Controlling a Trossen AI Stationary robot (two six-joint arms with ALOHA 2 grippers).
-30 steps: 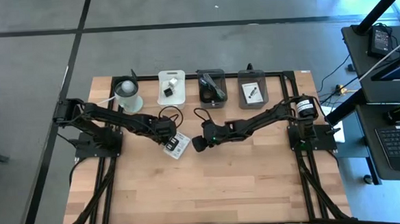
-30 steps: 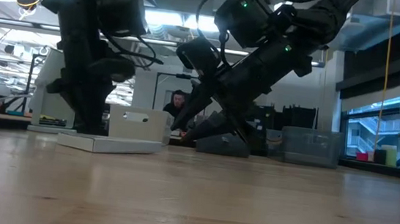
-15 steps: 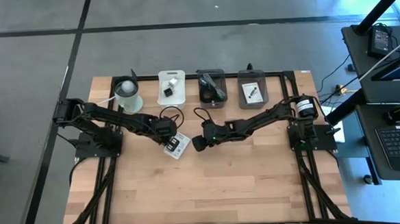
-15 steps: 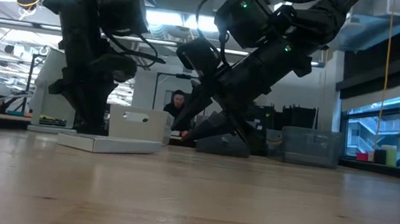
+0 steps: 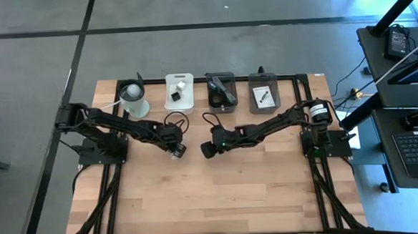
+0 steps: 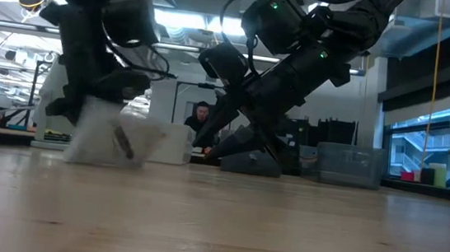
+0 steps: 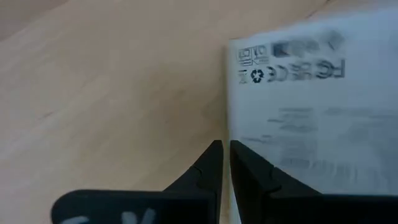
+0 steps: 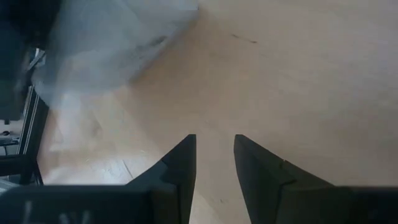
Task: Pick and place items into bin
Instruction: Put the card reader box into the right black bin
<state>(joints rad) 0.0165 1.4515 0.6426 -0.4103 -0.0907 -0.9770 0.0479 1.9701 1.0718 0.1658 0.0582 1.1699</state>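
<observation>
White printed packet [image 7: 298,118] pinched edgewise, left gripper [image 7: 224,155] clenching and lifting; keeping grip firm advisable. Right gripper [image 8: 214,149] idling at 3 o'clock, fingers parted, empty.

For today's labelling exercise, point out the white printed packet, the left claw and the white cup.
white printed packet [image 7: 298,118], left wrist view, its printed face.
left claw [image 7: 224,155], left wrist view, between its fingertips.
white cup [image 5: 134,101], high view, its side.

white printed packet [image 7: 292,118] | tilted, lifted off wood | edge pinched in left hand [image 7: 225,163] | motion-blurred
</observation>
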